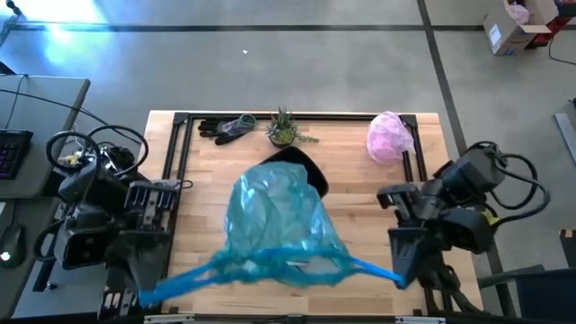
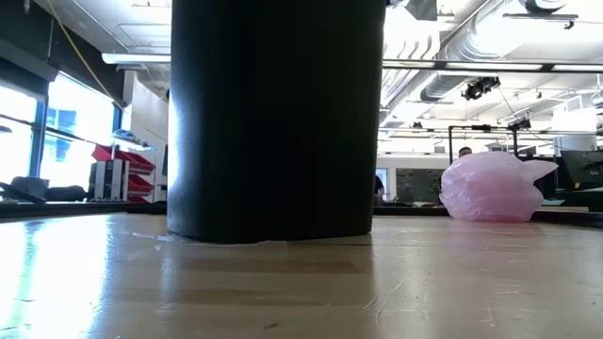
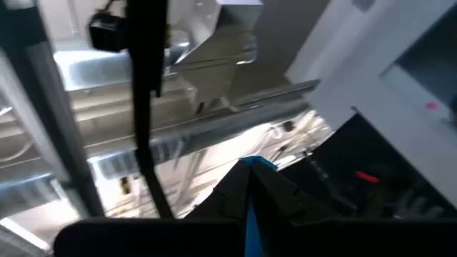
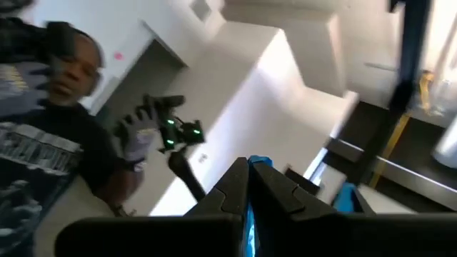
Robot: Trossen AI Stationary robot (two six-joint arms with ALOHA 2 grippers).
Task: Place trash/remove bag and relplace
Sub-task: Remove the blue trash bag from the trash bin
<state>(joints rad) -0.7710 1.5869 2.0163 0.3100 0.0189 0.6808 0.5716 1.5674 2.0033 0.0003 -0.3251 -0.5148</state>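
The left gripper (image 1: 147, 295) is clamped shut on one blue drawstring tie (image 1: 180, 281) of the teal bag (image 1: 279, 225), and the right gripper (image 1: 400, 279) is clamped shut on the opposite tie (image 1: 373, 267); in each wrist view a sliver of blue shows pinched between the closed fingers. Between the two grippers the bag hangs stretched, its mouth edge pulled taut in a line from one to the other, its wrinkled body bulging away from them over the black bin (image 1: 301, 166), which stands just beyond the bag. No trash is visible; whether any lies inside the bag cannot be told. The main risk, as I judge it, is the thin film: if the arms pull farther apart, a tie could tear or slip out of a pinch, and the bag would sag onto the table (image 1: 360, 198). A snagged bag could also tip the bin toward the small plant (image 1: 283, 129), the dark gloves (image 1: 225, 127) or the pink bag (image 1: 390, 138) farther off.
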